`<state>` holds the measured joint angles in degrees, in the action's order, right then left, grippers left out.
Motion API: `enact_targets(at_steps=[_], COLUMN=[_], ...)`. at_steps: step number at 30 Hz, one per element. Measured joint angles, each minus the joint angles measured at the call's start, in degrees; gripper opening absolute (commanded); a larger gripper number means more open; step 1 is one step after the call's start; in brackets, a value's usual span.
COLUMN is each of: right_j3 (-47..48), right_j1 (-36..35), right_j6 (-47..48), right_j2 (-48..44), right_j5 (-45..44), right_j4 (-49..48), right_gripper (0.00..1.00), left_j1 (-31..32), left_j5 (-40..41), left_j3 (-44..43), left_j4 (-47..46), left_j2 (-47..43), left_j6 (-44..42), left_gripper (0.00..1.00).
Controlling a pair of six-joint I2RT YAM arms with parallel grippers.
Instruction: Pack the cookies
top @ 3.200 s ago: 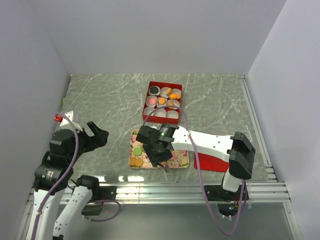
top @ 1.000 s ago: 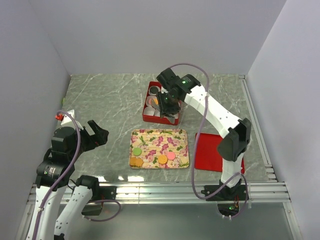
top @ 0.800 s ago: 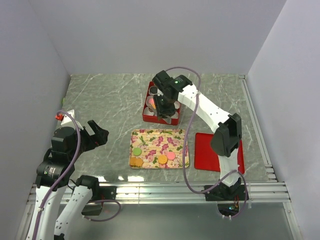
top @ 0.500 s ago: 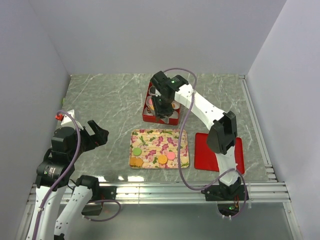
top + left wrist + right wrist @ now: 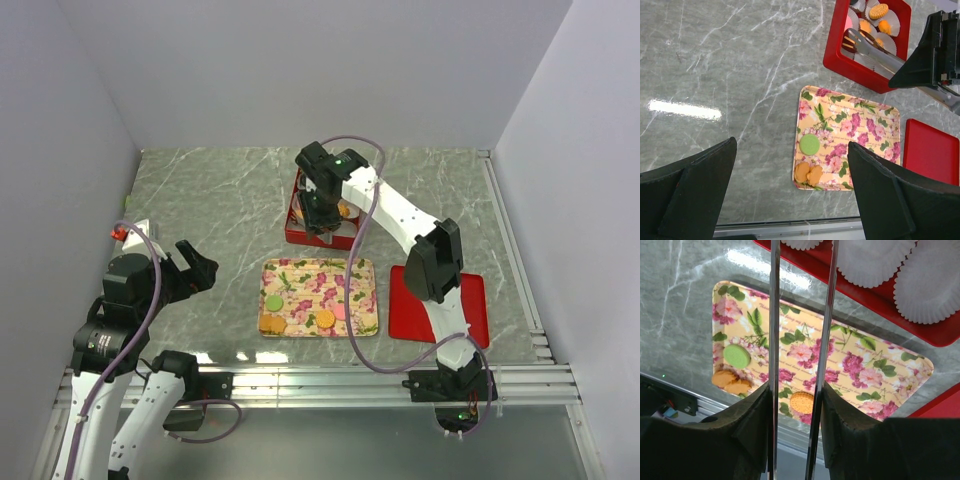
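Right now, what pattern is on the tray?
Tray: pink flowers, green leaves on yellow; left wrist view.

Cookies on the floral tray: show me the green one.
The green cookie near the left edge of the tray, just behind the two overlapping golden-brown ones; no other cookie there is green.

**Cookies: pose and location**

On floral tray, all lying flat:
- green cookie, left side
- two golden-brown cookies, overlapping, just nearer than the green
- orange cookie, near edge
- pink cookie, just beside the orange

In red box: ridged golden cookie and plain orange cookies, in white paper cups.
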<state>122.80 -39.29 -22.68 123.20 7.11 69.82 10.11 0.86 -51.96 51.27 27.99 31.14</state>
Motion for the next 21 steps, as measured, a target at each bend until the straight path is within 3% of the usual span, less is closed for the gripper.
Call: enact_targets(at_steps=[21], right_j3=[3.0], right_j1=[1.1], right_j6=[-0.2], right_j2=[0.4], right_j5=[-0.7], right_j4=[1.3], right_gripper=[0.54], left_j1=[0.1], left_j5=[-0.1], left_j3=[0.1], left_j4=[0.0], left_j2=[0.4], left_j6=[0.0], left_gripper=[0.99])
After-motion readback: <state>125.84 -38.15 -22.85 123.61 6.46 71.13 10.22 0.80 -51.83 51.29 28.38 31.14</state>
